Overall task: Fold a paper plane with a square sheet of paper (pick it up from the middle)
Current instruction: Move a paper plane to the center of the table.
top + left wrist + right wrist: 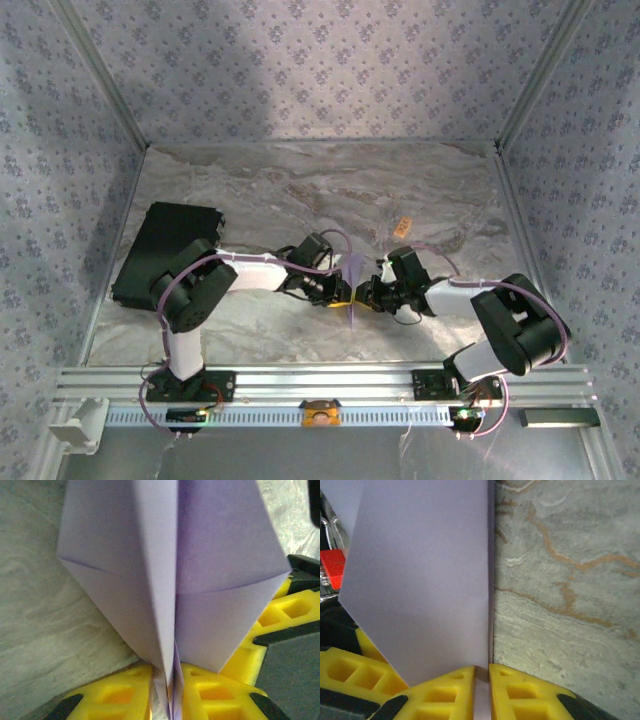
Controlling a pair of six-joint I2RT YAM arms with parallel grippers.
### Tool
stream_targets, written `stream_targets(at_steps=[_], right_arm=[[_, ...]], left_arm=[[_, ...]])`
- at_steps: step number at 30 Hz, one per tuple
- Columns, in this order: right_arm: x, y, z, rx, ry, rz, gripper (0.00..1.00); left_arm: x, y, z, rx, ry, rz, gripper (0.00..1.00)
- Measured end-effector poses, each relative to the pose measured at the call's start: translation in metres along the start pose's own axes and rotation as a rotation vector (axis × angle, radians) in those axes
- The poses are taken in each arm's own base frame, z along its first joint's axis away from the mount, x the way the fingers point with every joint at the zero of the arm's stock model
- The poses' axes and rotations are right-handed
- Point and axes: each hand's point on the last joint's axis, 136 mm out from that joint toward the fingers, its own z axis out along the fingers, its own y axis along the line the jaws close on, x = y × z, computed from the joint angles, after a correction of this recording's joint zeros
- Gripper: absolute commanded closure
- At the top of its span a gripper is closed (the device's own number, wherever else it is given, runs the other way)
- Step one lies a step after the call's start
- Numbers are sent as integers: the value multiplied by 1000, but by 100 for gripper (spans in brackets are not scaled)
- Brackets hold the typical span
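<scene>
Twice clamped, once from each side: paper plane [352,272] at mid-frame in the top view, between the two wrists, over the marbled table [300,190]; resting on it or held just off it, cannot tell. Left gripper [338,291] pressed together on the folded underside from the left of frame. Right gripper [368,294] the same from the right, tips of the two nearly meeting. Through the left wrist camera: paper plane [170,570] rising from bottom centre, two lavender wings spread either side of a centre crease, stacked layers squeezed between the yellow fingers [120,700]. Through the right wrist camera: one flat lavender flank up the left half of frame, its lower edge caught in the narrow slit of the right gripper [481,690]. Judged very light, thin, floppy away from the creases, stiff only along the layered centre fold. Probably slick against hard plastic, so liable to slip or skew under a sideways pull. Easily dented or torn; stray creases likely permanent. Best hold, by estimate: the multi-layer keel near mid-length, never a single-ply wing or the nose. Well apart: black rectangular pad [165,250] at left, small tan block [402,227] upper right of centre.
</scene>
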Motion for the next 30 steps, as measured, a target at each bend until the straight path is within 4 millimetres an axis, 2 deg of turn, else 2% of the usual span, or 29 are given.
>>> stream_targets(at_steps=[9, 15, 18, 25, 30], right_arm=[[-1, 0, -2, -23, -2, 16, 82], [-4, -3, -8, -14, -20, 28, 81], [-6, -4, -14, 2, -40, 31, 80], [-7, -4, -24, 31, -71, 17, 78], [-5, -8, -24, 50, -68, 26, 78]], left_arm=[[-1, 0, 0, 3, -7, -7, 91], [-1, 9, -5, -68, -29, -7, 93], [-5, 11, -17, -151, -61, 10, 92], [-24, 0, -53, -348, -172, 86, 91], [-24, 13, -70, -494, -190, 88, 91]])
